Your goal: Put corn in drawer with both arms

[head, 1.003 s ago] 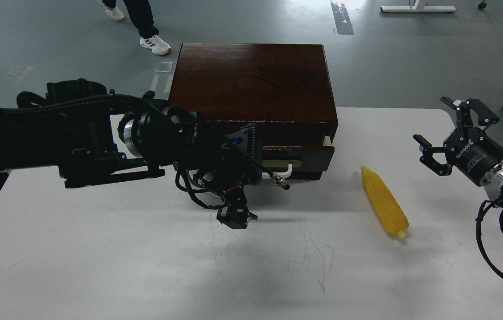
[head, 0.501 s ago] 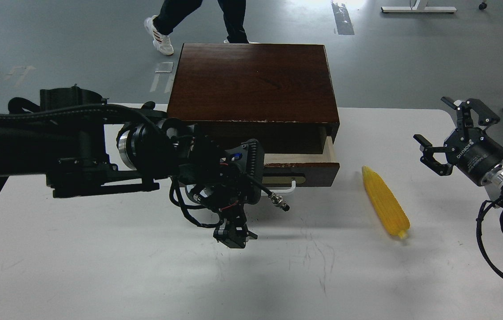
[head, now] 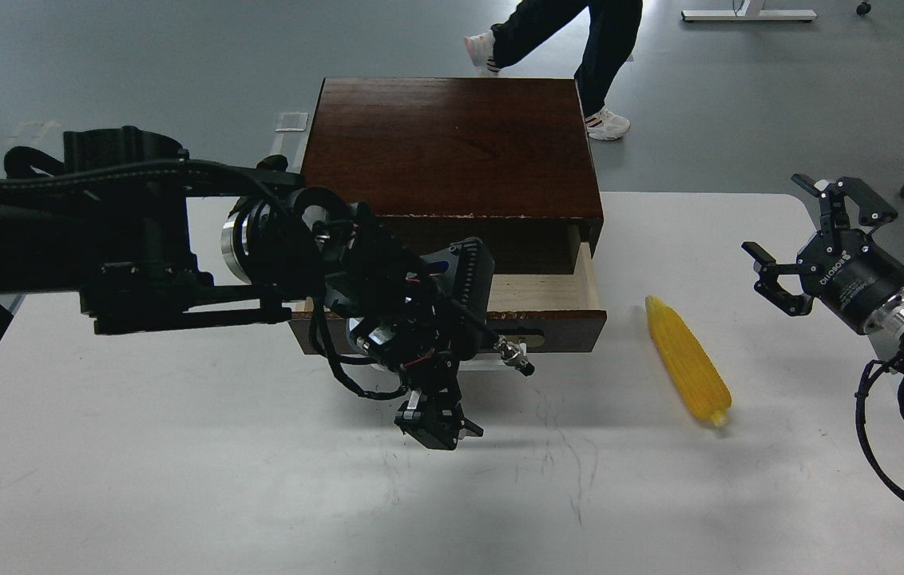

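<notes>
1. Our left gripper sits low in front of the drawer; it's too dark to tell whether the fingers are closed.
2. The drawer is pulled partly out of the box, pale inside showing.
3. The corn lies on the table, right of the drawer, apart from it.
4. Our right gripper hangs right of the corn, fingers spread, empty.

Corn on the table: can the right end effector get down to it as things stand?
Probably yes. The corn lies in the open on the white table, to the right of the drawer, with nothing on or against it. The right end effector hovers open just to its right, and bare tabletop lies between them.
</notes>
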Tool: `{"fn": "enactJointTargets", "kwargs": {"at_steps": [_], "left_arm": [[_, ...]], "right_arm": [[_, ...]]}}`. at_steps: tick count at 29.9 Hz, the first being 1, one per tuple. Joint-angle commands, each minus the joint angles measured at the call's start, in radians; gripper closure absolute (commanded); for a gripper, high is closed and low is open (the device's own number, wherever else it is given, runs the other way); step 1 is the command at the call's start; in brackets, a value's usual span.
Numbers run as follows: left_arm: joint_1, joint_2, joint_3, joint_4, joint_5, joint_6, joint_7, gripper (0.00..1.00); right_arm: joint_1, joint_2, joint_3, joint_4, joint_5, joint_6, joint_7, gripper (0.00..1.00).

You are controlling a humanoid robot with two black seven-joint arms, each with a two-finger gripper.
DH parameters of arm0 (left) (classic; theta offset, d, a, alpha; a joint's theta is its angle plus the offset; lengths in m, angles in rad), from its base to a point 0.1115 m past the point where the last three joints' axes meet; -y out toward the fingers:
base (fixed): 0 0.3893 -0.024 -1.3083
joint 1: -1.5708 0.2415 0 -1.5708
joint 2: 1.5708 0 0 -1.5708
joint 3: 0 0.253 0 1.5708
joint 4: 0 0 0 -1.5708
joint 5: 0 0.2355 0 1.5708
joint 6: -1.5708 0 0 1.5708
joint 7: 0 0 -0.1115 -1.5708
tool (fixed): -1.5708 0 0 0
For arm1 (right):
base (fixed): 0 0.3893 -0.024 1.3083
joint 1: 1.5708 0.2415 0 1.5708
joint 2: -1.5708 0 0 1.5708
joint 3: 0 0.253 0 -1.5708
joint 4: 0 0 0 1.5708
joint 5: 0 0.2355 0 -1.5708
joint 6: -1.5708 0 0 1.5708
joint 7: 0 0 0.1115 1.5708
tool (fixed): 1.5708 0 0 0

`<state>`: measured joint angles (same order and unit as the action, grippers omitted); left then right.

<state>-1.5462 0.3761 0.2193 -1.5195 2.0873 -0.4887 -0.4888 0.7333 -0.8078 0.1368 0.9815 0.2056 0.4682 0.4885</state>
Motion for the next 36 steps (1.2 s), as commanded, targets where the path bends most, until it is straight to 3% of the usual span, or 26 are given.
{"fn": "enactJointTargets", "kwargs": {"at_steps": [1, 11, 15, 22, 25, 28, 36], "left_arm": [[-0.008, 0.012, -0.070, -0.010, -0.024, 0.000, 0.000, 0.01], [0.006, 0.153, -0.299, 0.015, -0.569, 0.000, 0.000, 0.01], [0.064, 0.227, -0.342, 0.047, -0.786, 0.000, 0.000, 0.01], [0.253, 0.397, -0.360, 0.104, -1.297, 0.000, 0.000, 0.01], [0.377, 0.466, -0.360, 0.116, -1.456, 0.097, 0.000, 0.01], [0.457, 0.501, -0.362, 0.146, -1.553, 0.150, 0.000, 0.01], [0.632, 0.520, -0.419, 0.320, -2.035, 0.148, 0.000, 0.01]], "right_arm": [[0.001, -0.001, 0.001, 0.000, 0.000, 0.001, 0.000, 0.00], [0.000, -0.002, 0.000, -0.001, 0.000, 0.003, 0.000, 0.00], [0.000, -0.004, 0.000, -0.003, -0.002, 0.003, 0.000, 0.00], [0.001, -0.017, -0.005, 0.000, -0.005, 0.007, 0.000, 0.00], [0.005, -0.028, -0.005, 0.005, -0.006, 0.010, 0.000, 0.00], [0.006, -0.042, -0.003, 0.009, -0.040, 0.010, 0.000, 0.00], [0.020, -0.119, -0.003, 0.042, -0.352, 0.012, 0.000, 0.00]]}}
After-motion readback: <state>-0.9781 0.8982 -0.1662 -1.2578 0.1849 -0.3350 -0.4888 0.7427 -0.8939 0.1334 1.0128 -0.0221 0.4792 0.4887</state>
